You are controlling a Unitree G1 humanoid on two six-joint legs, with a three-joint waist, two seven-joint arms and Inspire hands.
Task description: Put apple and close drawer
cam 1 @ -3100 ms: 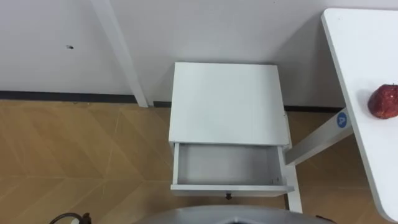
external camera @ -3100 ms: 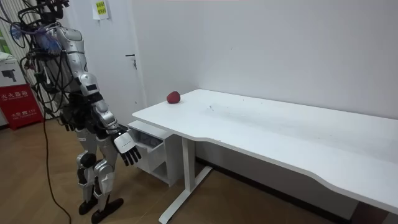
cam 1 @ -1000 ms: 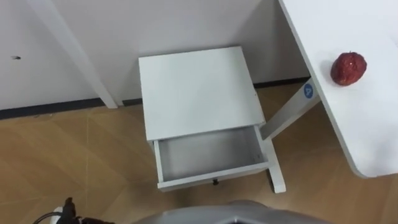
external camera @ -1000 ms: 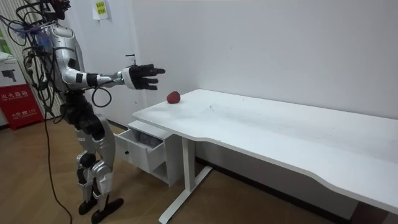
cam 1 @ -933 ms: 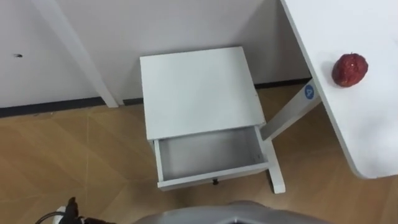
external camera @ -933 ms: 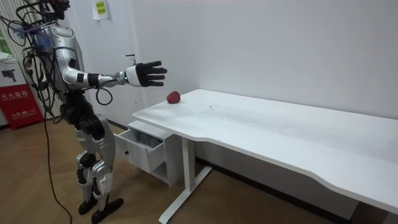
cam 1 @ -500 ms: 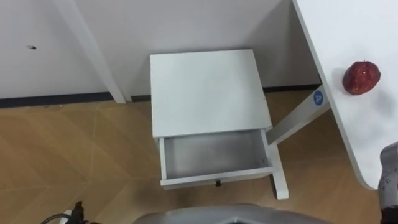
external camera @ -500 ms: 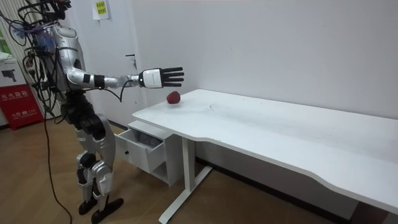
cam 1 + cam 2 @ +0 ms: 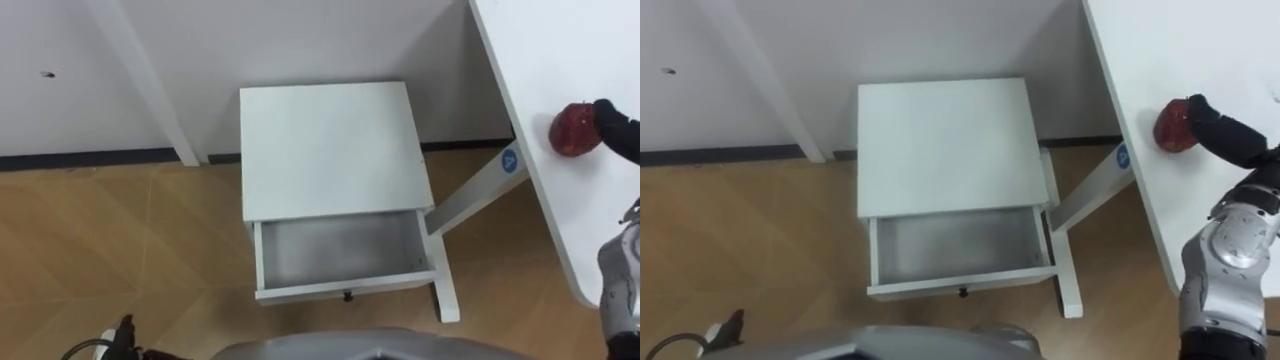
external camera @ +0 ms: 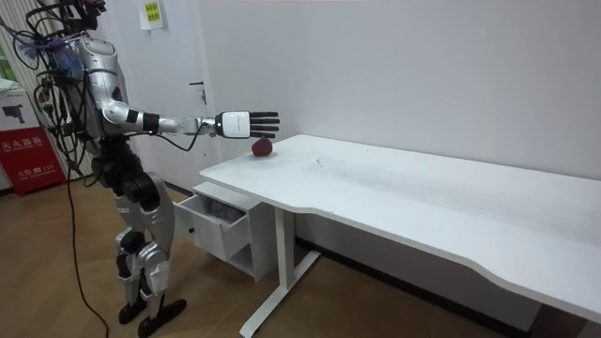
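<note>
- Left eye view: my right hand (image 9: 622, 132) comes in from the right edge over the white bench (image 9: 540, 50). The dark fingers (image 9: 606, 112) are stretched out straight and grip nothing.
- The apple (image 9: 574, 129) sits on the bench right at the fingertips, on their left side. I can't tell if they touch it.
- The drawer (image 9: 342, 250) of the small white cabinet (image 9: 325, 150) is pulled open with its grey bottom showing. It is well left of the fingers and down off the bench.
- Right eye view: same layout, fingers straight, with the apple (image 9: 1173, 125) just left of the fingertips near the bench edge.
- Room view: the robot stands on the wood floor (image 10: 56, 282) beside the open drawer, right arm held out level.
- The fingers are flat and extended, holding nothing. The apple lies on the bench just under the fingertips, near the wall (image 10: 423, 75).
</note>
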